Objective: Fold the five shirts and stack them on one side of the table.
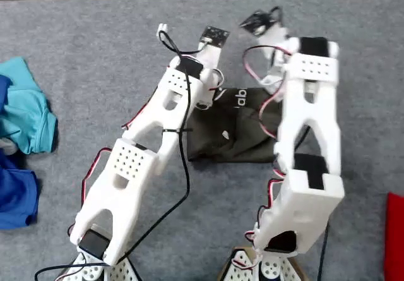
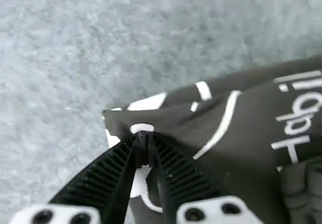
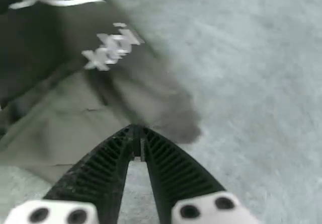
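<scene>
A dark olive shirt (image 1: 230,129) with white print lies folded at the middle of the grey table, between my two arms. My left gripper (image 2: 142,146) is shut on a corner of this shirt (image 2: 241,128), pinching the cloth at its far left edge. My right gripper (image 3: 136,141) is shut and empty, above the table. In the high view both arms stretch over the shirt, the left arm (image 1: 183,85) at its far left corner and the right arm (image 1: 306,85) at its far right side.
A heap of teal and blue shirts (image 1: 22,136) lies at the table's left edge. A red shirt (image 1: 394,237) shows at the right edge. Grey felt (image 1: 76,35) covers the table, with open room at the back.
</scene>
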`<state>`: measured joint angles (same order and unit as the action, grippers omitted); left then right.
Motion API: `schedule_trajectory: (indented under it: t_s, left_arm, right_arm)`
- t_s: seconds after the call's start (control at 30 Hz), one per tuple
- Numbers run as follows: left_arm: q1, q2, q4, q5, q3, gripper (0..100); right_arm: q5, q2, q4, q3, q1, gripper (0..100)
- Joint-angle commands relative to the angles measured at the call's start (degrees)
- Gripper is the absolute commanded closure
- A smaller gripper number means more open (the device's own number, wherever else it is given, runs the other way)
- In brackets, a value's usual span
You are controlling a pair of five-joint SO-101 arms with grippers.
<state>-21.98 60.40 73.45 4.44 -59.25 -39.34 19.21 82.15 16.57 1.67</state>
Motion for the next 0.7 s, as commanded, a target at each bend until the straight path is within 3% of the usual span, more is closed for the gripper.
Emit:
schedule_trajectory:
  t_s: [0.0, 0.43, 0.67]
  left_arm:
    - [1.1, -0.6, -0.9, -0.4, -1.5, 98]
    - [3.3, -0.1, -1.4, -1.1, -0.9, 98]
    - [6.0, -0.6, -0.8, -11.5, -1.5, 98]
  right_arm:
    - [-1.5, -2.5, 0.9, 2.6, -2.7, 99.2]
    - [2.8, 10.6, -9.8, 4.4, -4.5, 99.2]
    - [9.6, 11.7, -12.9, 4.4, -6.6, 99.2]
